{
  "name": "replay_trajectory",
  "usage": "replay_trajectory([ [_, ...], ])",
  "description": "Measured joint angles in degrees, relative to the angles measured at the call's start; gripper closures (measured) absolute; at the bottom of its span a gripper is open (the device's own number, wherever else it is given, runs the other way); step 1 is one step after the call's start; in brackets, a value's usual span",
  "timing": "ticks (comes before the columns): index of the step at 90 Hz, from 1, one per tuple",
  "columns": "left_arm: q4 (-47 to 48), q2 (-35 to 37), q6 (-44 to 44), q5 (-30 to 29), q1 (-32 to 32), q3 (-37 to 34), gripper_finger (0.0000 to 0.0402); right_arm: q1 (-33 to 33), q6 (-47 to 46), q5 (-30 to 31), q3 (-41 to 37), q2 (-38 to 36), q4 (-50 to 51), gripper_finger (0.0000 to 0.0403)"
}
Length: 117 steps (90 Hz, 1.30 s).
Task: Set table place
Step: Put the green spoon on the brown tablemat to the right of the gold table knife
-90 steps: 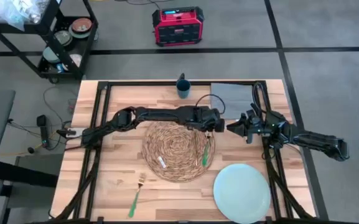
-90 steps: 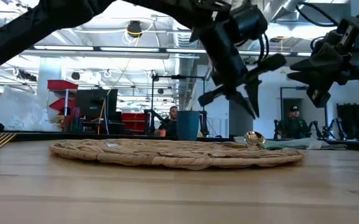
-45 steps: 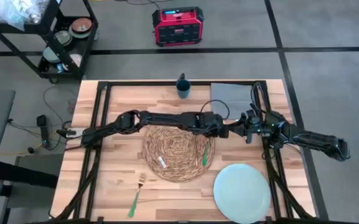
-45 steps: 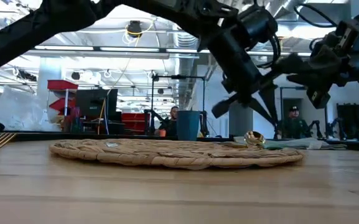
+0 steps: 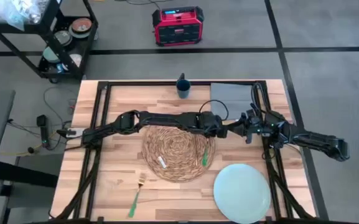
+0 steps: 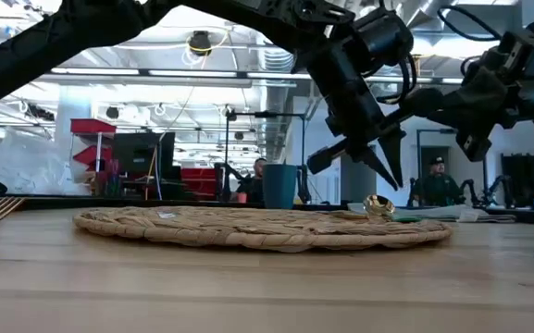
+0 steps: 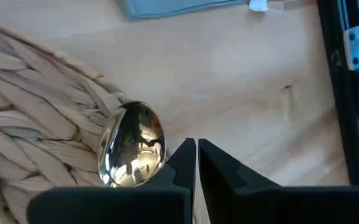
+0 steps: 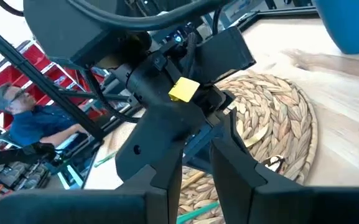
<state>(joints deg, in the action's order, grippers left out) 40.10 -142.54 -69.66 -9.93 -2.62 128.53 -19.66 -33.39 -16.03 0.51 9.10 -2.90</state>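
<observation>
On the tabletop (image 5: 114,99) a green-handled fork (image 5: 135,196) lies at lower left of the high view; the woven placemat (image 5: 178,150) sits mid-frame, and a spoon (image 5: 205,154) rests on its right edge. The left gripper (image 5: 221,129) hangs just past that edge, jaws clenched on nothing; the right gripper (image 5: 246,127) waits beside it, jaws slightly parted and empty. The pale-blue plate (image 5: 242,191) lies at lower right, off the mat. Judged step: leaving the spoon lying on the mat; next calls for moving the left gripper away to the mug. Only the left wrist view shows the spoon's bowl (image 7: 132,144) overhanging the weave.
</observation>
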Motion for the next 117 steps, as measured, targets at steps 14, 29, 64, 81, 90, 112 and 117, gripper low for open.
replay_trajectory([
  [14,1.0,0.0,0.7,-0.3,-0.2,0.0,0.0402,0.0,-0.1,0.1,0.0,0.0,0.0,0.0332],
  [29,4.7,0.8,3.9,-0.4,-0.4,0.7,0.0401,0.0,-0.2,-0.1,0.0,0.0,-0.2,0.0332],
  [64,36.0,12.0,14.5,-13.1,-1.6,5.6,0.0401,0.0,-4.3,3.2,0.2,5.2,1.4,0.0355],
  [81,50.5,18.6,13.6,-21.6,-1.7,5.5,0.0401,0.2,-2.4,6.4,2.7,18.2,8.3,0.0401],
  [90,49.5,22.0,14.9,-22.5,-1.5,3.8,0.0401,1.1,-2.4,9.4,4.4,24.3,9.4,0.0402],
  [112,50.0,25.1,15.5,-25.9,-1.5,3.6,0.0401,3.3,-0.2,10.9,10.2,36.8,4.4,0.0403],
  [117,49.9,25.1,15.9,-25.9,-1.5,3.6,0.0401,3.4,-0.2,11.1,10.9,39.5,2.5,0.0403],
])
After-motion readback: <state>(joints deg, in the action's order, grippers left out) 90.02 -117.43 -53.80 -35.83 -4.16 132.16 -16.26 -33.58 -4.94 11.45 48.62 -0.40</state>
